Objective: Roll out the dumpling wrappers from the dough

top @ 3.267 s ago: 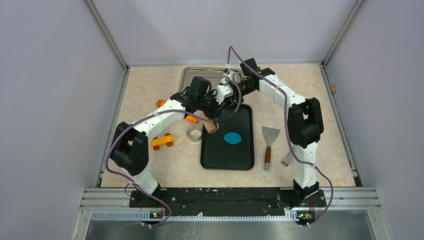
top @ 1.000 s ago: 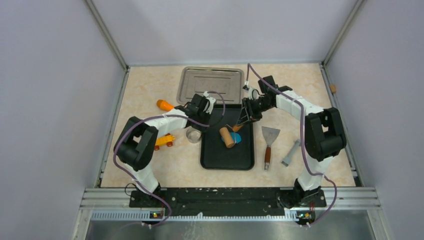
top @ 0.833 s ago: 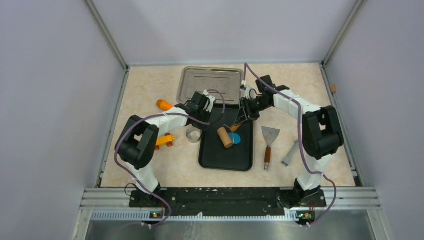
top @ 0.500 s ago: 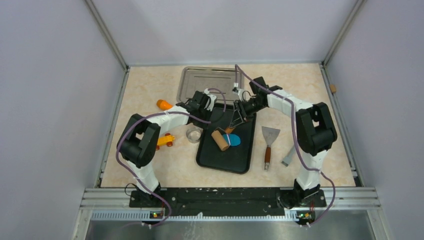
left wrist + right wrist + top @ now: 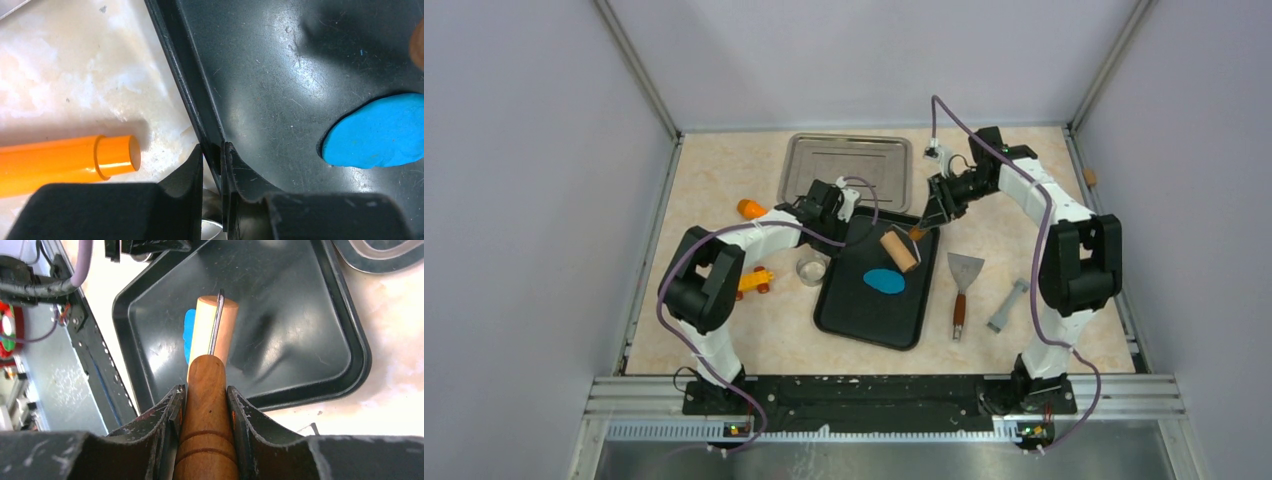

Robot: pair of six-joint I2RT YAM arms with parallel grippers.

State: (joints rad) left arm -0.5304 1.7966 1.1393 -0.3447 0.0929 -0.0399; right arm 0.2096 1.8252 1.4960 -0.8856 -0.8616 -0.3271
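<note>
Jaws of left gripper [image 5: 214, 152]: I see them pinched on the tray [image 5: 280, 75] rim, on its left side. Jaws of right gripper [image 5: 205, 392]: clamped on the roller [image 5: 227, 327] handle, drum over the tray's far right part. Dough [image 5: 884, 281]: flat blue oval, mid-tray, near the drum. Outside the tray: scraper [image 5: 962, 275] on its right, ring cutter [image 5: 811, 268] on its left.

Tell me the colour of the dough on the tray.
Bright blue. The dough on the tray shows best in the left wrist view.
</note>
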